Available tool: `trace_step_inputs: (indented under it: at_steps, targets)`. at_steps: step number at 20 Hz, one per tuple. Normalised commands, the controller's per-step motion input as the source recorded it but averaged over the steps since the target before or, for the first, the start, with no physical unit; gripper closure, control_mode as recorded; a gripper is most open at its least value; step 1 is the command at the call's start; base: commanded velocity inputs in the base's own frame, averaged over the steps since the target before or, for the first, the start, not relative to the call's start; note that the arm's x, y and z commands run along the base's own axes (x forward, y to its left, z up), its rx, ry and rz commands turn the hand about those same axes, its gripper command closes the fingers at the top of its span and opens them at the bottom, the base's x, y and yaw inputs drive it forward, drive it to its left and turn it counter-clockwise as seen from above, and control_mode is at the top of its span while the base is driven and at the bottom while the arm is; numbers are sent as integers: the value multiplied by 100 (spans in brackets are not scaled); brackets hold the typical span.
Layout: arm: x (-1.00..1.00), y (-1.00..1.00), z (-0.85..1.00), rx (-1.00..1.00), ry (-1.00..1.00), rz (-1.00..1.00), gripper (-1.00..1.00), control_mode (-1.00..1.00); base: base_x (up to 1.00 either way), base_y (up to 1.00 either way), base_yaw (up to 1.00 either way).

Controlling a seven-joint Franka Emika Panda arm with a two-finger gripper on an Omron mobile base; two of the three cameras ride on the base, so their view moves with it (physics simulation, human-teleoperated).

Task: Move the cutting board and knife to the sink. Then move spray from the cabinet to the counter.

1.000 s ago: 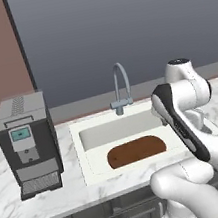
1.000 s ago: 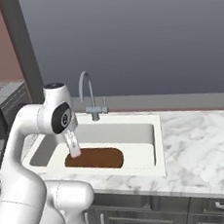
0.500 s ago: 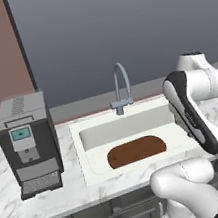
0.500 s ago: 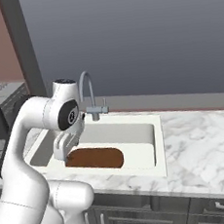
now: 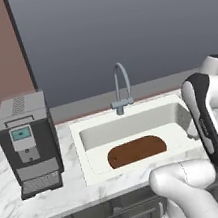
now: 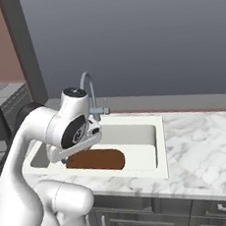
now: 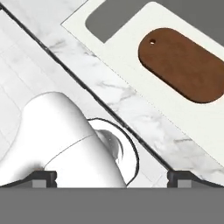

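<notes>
The white arm folds back over its own base, forearm slanting down. The end effector (image 7: 112, 177) points downward, its two dark fingertips (image 7: 43, 177) spread wide apart, holding nothing.

White marble-patterned counter (image 5: 46, 203) with grey veins, atop dark grey base cabinets. Sunk into it, a white rectangular sink (image 5: 89, 157); flat on its floor, a dark reddish-brown oval wooden cutting board (image 5: 136, 151). Left of the sink, a black-and-grey coffee machine (image 5: 28, 143).
</notes>
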Motion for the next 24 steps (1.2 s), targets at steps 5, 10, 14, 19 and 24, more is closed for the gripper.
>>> trace_step_inputs:
  at_steps: [5, 10, 14, 19, 24]
  targets:
    - [-3, 15, 0, -2, 4, -92, -100, -100, 0, 0, 0]
    - [0, 43, 13, -5, 9, -80, -100, -100, 0, 0, 0]
    - [0, 44, 34, -7, 16, -55, -100, -100, 0, 0, 0]
    - [0, 19, 65, 0, 25, -33, -100, -100, 0, 0, 0]
    - [-5, 8, 50, 1, 24, -2, -100, -100, 0, 0, 0]
